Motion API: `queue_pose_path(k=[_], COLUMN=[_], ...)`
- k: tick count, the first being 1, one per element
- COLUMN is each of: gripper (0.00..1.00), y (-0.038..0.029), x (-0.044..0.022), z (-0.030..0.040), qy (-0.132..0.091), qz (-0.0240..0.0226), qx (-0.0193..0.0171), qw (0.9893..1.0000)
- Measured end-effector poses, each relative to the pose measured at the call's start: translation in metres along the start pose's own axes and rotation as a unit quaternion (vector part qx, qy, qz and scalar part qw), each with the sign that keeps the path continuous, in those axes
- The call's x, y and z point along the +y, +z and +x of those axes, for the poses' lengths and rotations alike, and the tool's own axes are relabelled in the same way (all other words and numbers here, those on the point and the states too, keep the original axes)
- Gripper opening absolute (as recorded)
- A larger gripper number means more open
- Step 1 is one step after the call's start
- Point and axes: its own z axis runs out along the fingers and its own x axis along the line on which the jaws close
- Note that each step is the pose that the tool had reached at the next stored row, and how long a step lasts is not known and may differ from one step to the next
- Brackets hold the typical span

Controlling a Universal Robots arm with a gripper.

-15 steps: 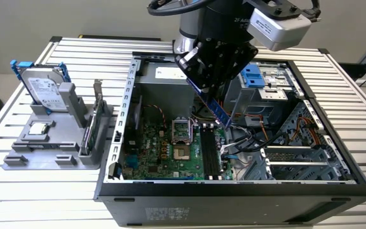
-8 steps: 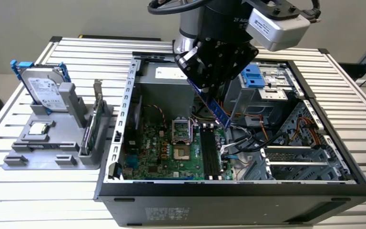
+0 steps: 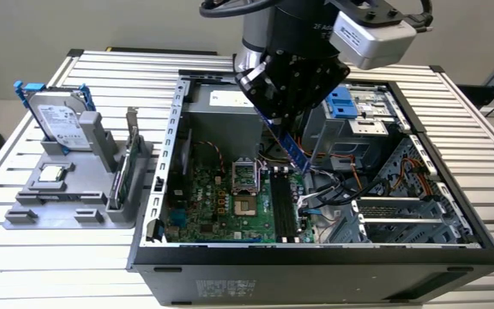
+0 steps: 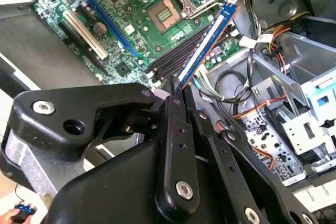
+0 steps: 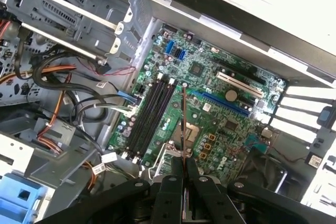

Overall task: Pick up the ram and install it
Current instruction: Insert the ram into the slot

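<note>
Above the motherboard (image 3: 221, 206), beside its memory slots (image 3: 283, 207), our hand (image 3: 283, 114) clamps the tilted ram (image 3: 293, 148); we'd align it parallel with a slot.

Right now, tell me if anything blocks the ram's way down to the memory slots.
Nothing visible does. The gripper holds the ram tilted over the motherboard; the black slots lie bare, the cables beside them.

Exterior view above case (image 3: 316, 270); both wrist views close on mobo (image 5: 210, 108)
</note>
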Motion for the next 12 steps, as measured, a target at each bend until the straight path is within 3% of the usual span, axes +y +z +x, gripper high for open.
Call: queue_pose_path(k=[12], gripper=[0.0], y=[0.0], x=[0.0], z=[0.0], qy=[0.042], qz=[0.0008], qx=[0.0006], qw=[0.9991])
